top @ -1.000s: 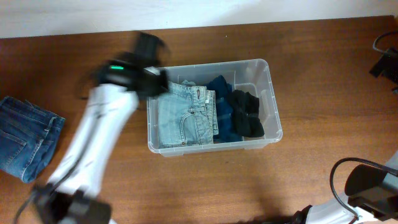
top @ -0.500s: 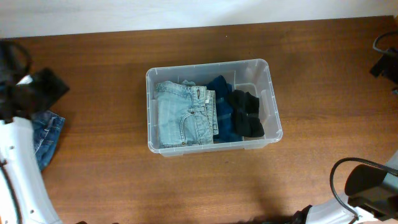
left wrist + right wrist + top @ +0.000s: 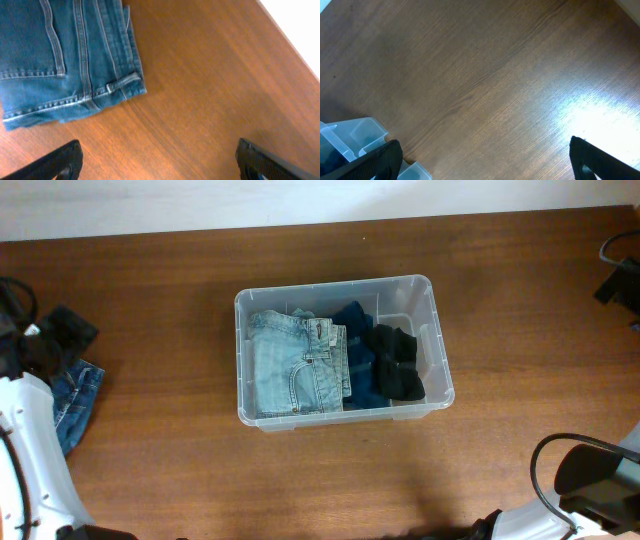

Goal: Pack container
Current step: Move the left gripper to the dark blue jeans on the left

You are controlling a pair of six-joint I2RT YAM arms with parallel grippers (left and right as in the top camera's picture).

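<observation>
readable text: none in any view
container (image 3: 336,283): clear plastic, no lettering legible
light jeans (image 3: 295,370): in the container, nothing legible at this size
dark jeans (image 3: 55,55): on the table, stitching only, no tag or brand showing

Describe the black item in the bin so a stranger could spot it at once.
Find the clear plastic container on the wooden table. At its right end, seen from overhead, lies the black cloth item on dark blue fabric. It is the only black piece; light jeans fill the left.
</observation>
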